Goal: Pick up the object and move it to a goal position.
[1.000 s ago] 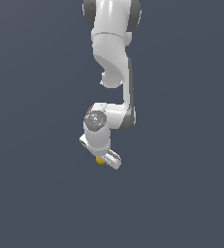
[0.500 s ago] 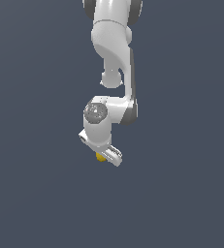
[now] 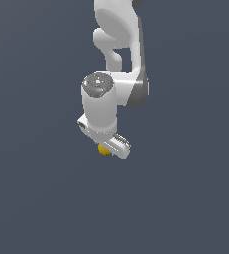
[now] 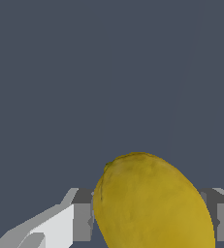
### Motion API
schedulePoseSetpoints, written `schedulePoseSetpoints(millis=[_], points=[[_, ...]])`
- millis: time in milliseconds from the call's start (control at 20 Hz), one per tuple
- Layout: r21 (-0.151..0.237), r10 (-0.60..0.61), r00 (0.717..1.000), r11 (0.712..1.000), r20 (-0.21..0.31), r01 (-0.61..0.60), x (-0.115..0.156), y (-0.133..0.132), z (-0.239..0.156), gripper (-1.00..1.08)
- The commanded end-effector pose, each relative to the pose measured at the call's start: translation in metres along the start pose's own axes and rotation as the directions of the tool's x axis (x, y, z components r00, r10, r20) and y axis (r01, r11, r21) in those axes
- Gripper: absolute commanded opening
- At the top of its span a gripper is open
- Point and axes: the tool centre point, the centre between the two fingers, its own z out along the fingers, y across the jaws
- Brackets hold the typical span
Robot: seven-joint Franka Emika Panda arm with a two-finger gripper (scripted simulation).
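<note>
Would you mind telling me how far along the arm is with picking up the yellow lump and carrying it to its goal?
Done, it seems: the gripper has the yellow lump between its fingers, one on each side in the wrist view. In hand: holding it; the exterior view shows the lump just under the hand. Left: delivering it. No goal marker shows in either view, so the remaining distance cannot be judged.

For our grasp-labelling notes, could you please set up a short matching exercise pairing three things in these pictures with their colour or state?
Things:
1. small yellow oval lemon-like object
2. white robot gripper
3. plain backdrop
4. round cap on the arm's joint

States:
A. dark slate blue, featureless
B. grey, facing the exterior camera
C. shut on the fruit
D. held between two fingers

Pairs: 1-D, 2-C, 3-A, 4-B
</note>
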Motion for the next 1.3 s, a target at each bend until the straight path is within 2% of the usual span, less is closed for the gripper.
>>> schedulePoseSetpoints(millis=[0,700,950,1250], points=[[0.001,0.0,1.0,1.0,-0.001,0.0,-0.003,-0.002,-0.031,-1.0],[-0.001,0.001,1.0,1.0,-0.002,-0.001,-0.013,-0.014,-0.192,-1.0],[0.0,0.0,1.0,1.0,-0.002,0.0,-0.015,-0.018,-0.23,-1.0],[0.0,0.0,1.0,1.0,-0.002,0.0,-0.015,-0.021,-0.258,-1.0]])
